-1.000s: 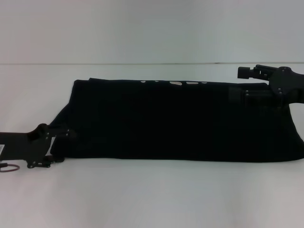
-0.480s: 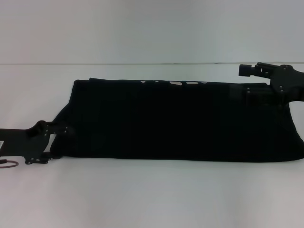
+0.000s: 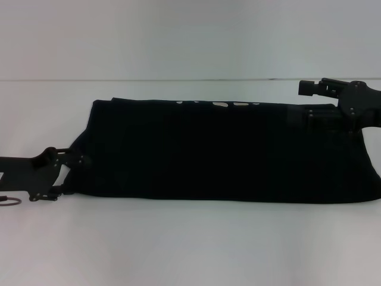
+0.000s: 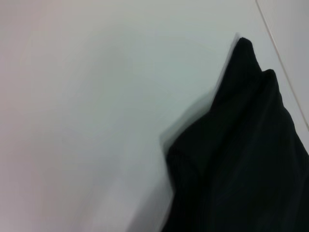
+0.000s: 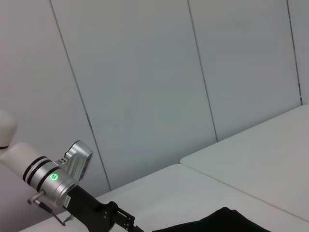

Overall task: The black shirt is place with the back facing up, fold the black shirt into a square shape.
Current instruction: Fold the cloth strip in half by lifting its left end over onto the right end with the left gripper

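One long band of black shirt (image 3: pixel 226 152) is spread across the white table (image 3: pixel 190 244), already narrowed lengthwise, with white print (image 3: pixel 221 105) showing at its far edge. To be squared well, its ends should be brought toward each other with edges matched and no slack left. The left gripper (image 3: pixel 70 170) is placed at the near-left corner, the right gripper (image 3: pixel 324 116) at the far-right end; both sets of jaws are apart. Layered cloth at the corner (image 4: pixel 241 159) is shown only by the left wrist view; the left arm (image 5: pixel 58 186) against wall panels (image 5: pixel 145 87) is shown only by the right wrist view.
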